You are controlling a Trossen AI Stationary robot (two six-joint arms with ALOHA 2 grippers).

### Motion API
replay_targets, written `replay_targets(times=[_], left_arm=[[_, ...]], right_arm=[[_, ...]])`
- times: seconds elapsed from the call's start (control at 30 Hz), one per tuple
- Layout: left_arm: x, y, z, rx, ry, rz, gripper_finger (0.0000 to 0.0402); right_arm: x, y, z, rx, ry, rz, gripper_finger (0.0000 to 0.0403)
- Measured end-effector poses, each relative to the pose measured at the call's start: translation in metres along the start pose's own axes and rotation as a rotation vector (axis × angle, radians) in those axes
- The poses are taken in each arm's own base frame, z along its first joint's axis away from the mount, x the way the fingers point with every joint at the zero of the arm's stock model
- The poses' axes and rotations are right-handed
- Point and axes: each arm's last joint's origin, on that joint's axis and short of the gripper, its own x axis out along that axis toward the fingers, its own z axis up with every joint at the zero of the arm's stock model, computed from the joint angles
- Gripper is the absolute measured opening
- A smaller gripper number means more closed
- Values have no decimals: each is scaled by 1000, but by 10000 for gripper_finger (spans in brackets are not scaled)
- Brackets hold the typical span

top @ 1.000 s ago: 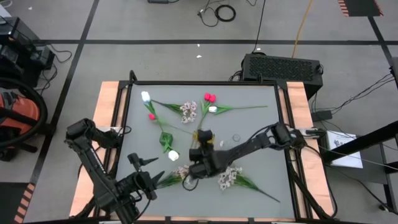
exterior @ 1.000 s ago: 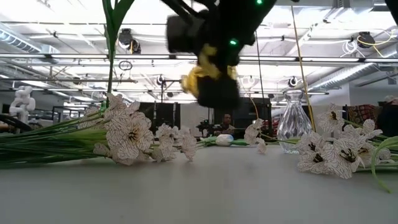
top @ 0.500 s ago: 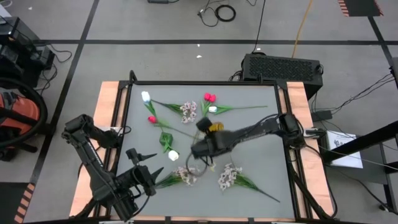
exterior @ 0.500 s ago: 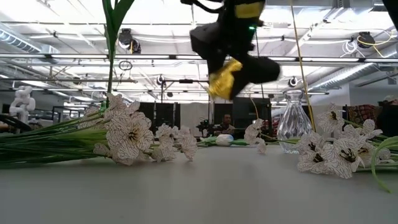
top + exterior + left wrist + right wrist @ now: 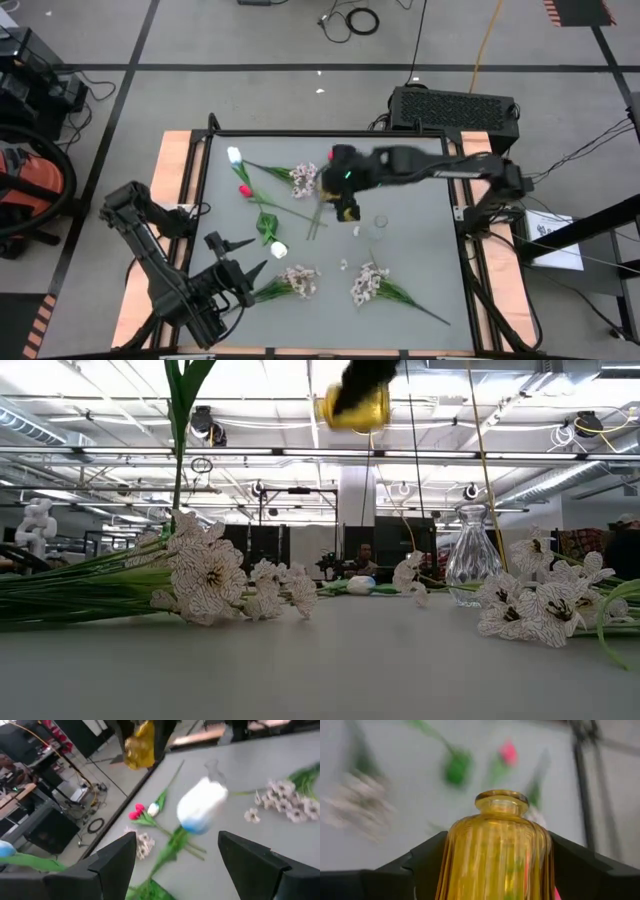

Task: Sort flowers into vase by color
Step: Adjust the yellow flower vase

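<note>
My right gripper (image 5: 345, 203) is high over the far middle of the table, shut on a yellow ribbed glass vase (image 5: 497, 847), which also shows in the low view (image 5: 357, 406). On the table lie white tulips (image 5: 234, 155) (image 5: 278, 249), a pink tulip (image 5: 243, 189) and sprays of pale blossoms (image 5: 303, 178) (image 5: 300, 282) (image 5: 368, 284). My left gripper (image 5: 245, 272) stands open at the near left. It points at the nearer white tulip (image 5: 200, 805) and is apart from it. My right gripper pinches the yellow vase's ribbed body (image 5: 455, 860) between its two fingers (image 5: 427, 857), one on each side. The vase lies along the fingers, its neck (image 5: 501, 801) pointing away from the wrist. It is lifted clear of the table and tilted.
A clear glass vase (image 5: 379, 222) stands upright right of the table's middle and shows in the low view too (image 5: 472, 556). Wooden rails (image 5: 175, 200) run along the table's left and right sides. A person (image 5: 365, 556) sits in the room far behind the table.
My right gripper has risen from low over the near middle of the table and swung toward the far edge, turning as it went. The yellow vase has gone up with it, well clear of the flowers, which have stayed where they lay.
</note>
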Motion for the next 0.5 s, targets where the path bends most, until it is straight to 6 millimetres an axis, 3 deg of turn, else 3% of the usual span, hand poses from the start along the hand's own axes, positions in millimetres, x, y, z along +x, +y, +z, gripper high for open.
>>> replay_targets(times=[0.2,0.33,0.5], left_arm=[[-3,14,12,-63,-91,12,285],[-8,30,27,-130,-234,47,285],[-9,50,38,-209,-380,112,285]], right_arm=[[-48,-43,18,34,-428,109,291],[-69,-68,39,132,-763,114,291],[-68,-76,62,223,-1081,144,291]])
